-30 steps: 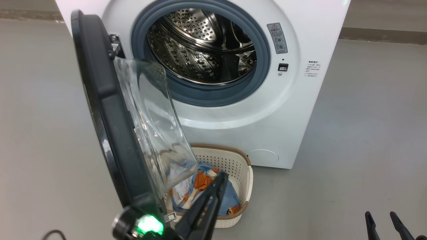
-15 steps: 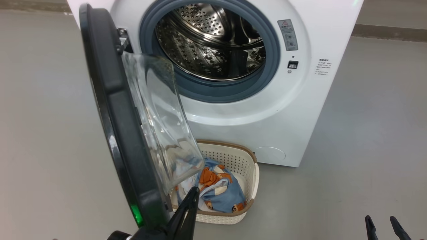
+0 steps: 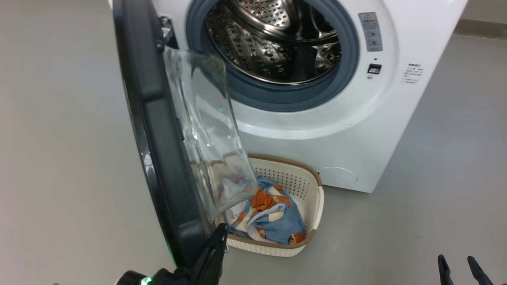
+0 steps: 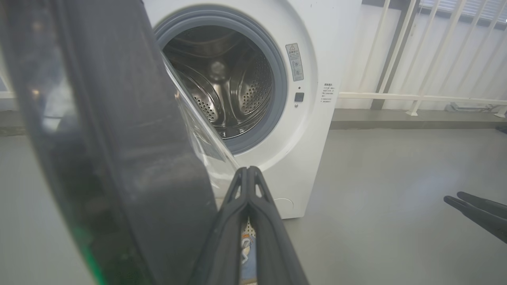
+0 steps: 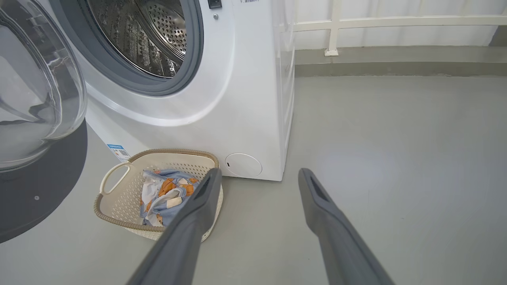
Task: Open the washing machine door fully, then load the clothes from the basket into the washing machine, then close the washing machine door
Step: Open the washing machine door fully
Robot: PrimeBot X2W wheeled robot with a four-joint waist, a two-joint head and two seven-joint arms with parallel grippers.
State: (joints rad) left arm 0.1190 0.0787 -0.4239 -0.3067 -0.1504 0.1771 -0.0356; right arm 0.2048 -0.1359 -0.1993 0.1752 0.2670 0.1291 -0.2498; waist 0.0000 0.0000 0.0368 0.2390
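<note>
We see the washing machine door (image 3: 158, 130) standing open at L. Our left end effector (image 3: 221, 231), fingers pressed together w/ nothing between, sits by its lower edge. Right end effector (image 3: 455, 259): fingers apart, empty. The clothes (image 3: 273, 219) lie in the basket (image 3: 319, 198) on the floor, at the base of the washing machine (image 3: 356, 130).
</note>
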